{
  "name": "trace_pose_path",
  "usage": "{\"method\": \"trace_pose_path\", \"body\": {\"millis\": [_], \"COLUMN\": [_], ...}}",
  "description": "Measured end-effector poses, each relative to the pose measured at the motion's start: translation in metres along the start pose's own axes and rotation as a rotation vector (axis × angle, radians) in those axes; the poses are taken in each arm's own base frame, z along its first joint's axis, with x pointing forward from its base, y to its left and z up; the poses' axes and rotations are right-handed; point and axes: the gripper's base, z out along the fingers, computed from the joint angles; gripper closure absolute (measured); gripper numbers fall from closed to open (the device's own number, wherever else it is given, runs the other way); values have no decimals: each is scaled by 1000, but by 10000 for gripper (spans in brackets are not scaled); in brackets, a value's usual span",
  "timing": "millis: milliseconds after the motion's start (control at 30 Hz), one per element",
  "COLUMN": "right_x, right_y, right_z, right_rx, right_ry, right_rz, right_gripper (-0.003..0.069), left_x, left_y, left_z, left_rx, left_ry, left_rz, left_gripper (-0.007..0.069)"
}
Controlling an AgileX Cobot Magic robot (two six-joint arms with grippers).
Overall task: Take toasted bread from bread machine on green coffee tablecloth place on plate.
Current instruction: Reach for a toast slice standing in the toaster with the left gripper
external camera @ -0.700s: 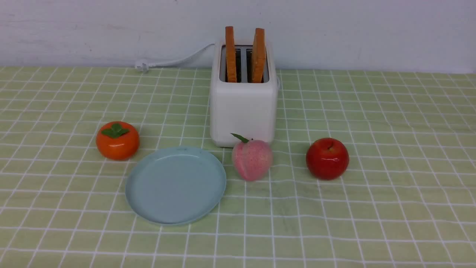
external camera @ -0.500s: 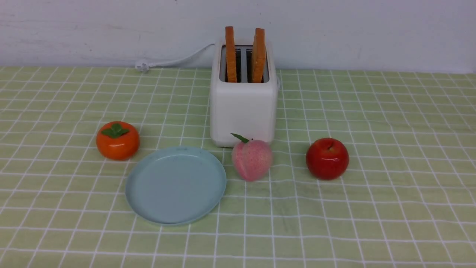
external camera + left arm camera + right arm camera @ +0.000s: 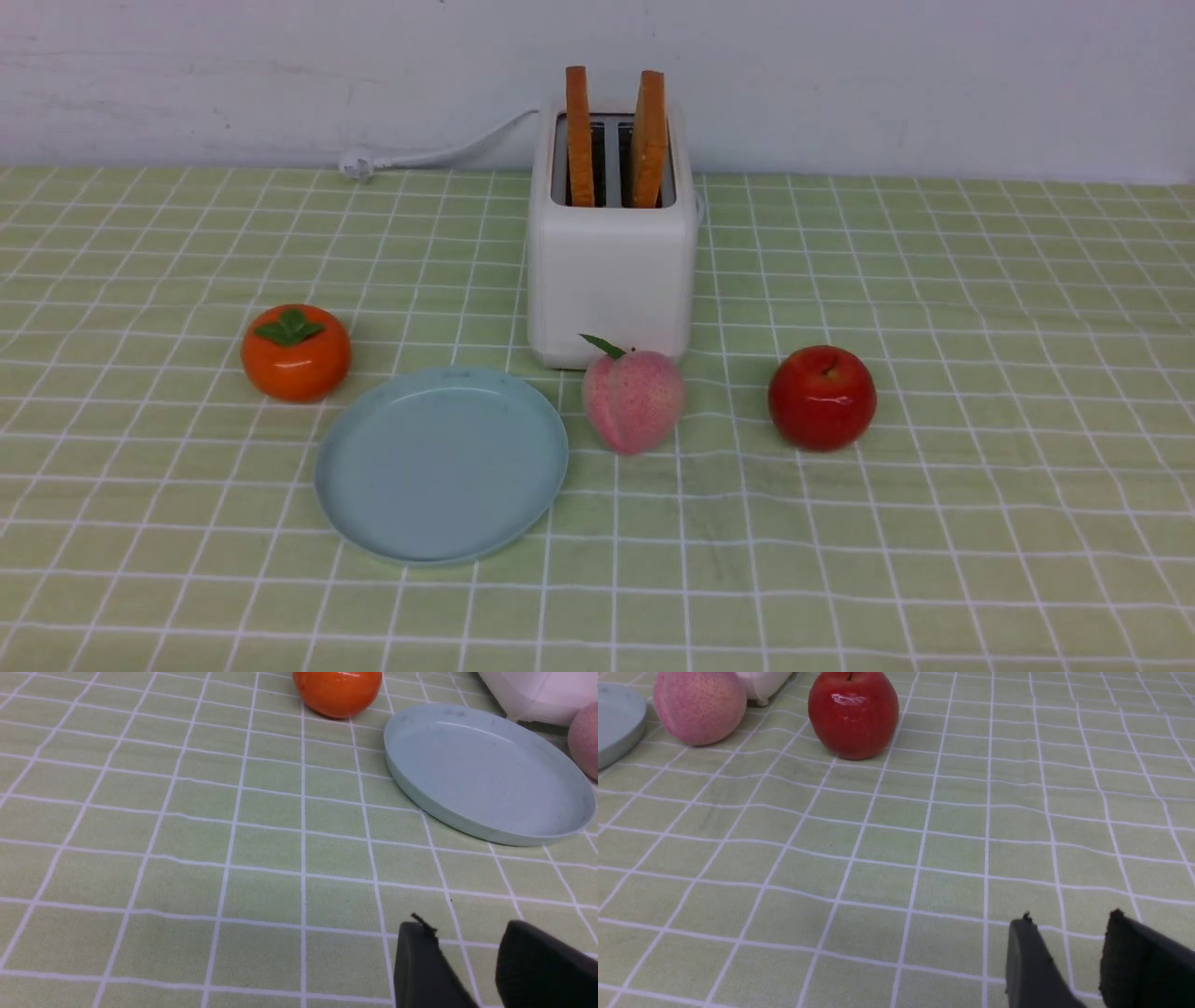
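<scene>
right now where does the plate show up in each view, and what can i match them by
Front view: the plate is left of centre, a bit below mid-height.
Left wrist view: it is in the upper right part of the picture.
Right wrist view: only a part of it shows, cut off at the upper left edge.
Shared landmark: the peach, pink, beside the plate in all three, cut off in the left wrist view.

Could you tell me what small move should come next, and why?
Probably ease the open left gripper toward the left toast slice: both slices stand upright in the toaster, tops exposed, and the plate is bare.
</scene>
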Motion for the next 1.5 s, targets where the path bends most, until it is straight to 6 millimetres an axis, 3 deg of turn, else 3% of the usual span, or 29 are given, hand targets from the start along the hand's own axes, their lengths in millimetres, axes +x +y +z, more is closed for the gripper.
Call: {"method": "trace_pose_path", "body": {"millis": [167, 333, 400, 567, 700, 767, 900, 1000, 1133, 1333, 1500], "right_x": [0, 0, 0, -2, -2, -2, -2, -2, -3, -14, -25], "right_y": [0, 0, 0, -5, -7, -7, -5, -2, 5, 6, 1], "right_z": [0, 0, 0, 0, 0, 0, 0, 1, 1, 0, -3], "right_rx": [0, 0, 1, 57, 81, 84, 63, 16, -60, -114, -114], "right_ry": [0, 0, 0, -14, -21, -22, -31, -41, -53, -153, -274], "right_rz": [0, 0, -4, -216, -301, -315, -215, -14, 301, 554, 666], "right_gripper": [419, 419, 419, 419, 419, 419, 419, 419, 419, 419, 442], "left_x": [-1, -13, -23, -38, -42, -45, -74, -94, -112, -133, -158], "left_y": [0, -1, -2, 1, 4, 1, -18, -24, -24, -23, -43], "left_z": [0, -1, -3, -8, -11, -12, -27, -26, -5, 31, 52], "left_rx": [0, 17, 55, 137, 155, 172, 215, 192, 128, 51, 137], "left_ry": [-10, -146, -254, -422, -468, -444, -348, -295, -220, -138, -86], "left_rz": [1, -57, -221, -680, -814, -809, -568, -441, -385, -329, -233], "left_gripper": [386, 386, 386, 386, 401, 438, 635, 638, 638, 638, 638]}}
